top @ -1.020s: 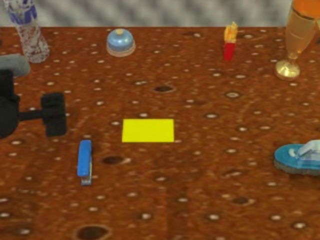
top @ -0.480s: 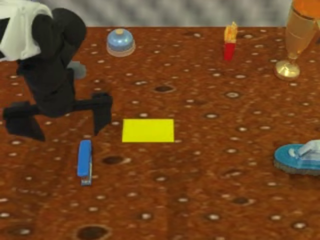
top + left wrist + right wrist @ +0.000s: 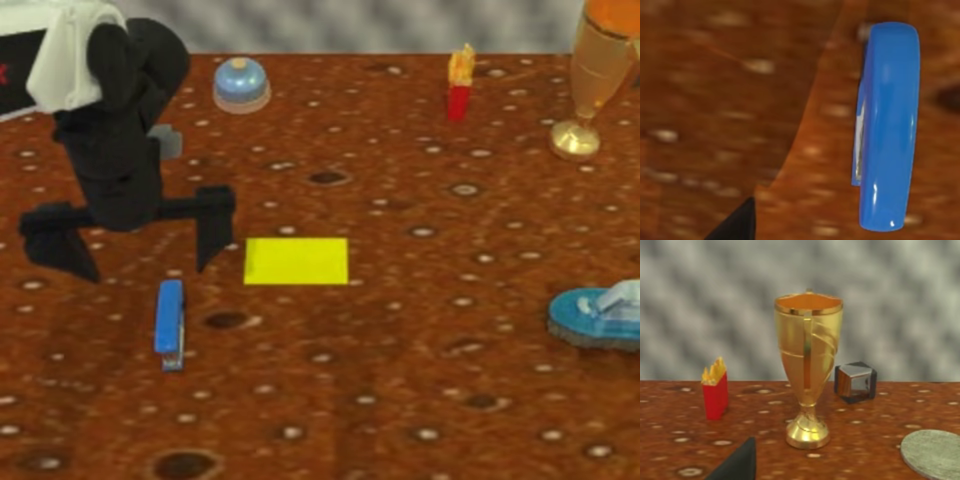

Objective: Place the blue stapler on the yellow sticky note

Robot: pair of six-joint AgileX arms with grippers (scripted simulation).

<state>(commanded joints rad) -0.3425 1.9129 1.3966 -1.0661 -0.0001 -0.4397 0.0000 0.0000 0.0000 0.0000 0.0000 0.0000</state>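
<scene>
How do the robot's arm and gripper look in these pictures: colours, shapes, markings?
In the top view the left arm is matte black, with a white sleeve-like casing bearing a small red mark. The left gripper has two flat, black, wedge-shaped fingers on a crossbar. No cables show. The right arm is outside the top view.

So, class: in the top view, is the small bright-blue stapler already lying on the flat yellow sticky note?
No: the small bright-blue stapler lies on the bare table, apart from the flat yellow sticky note, which has nothing on it.

Black left arm (image 3: 115,150) with white shell (red marking), two tapered black fingers (image 3: 213,225)
</scene>
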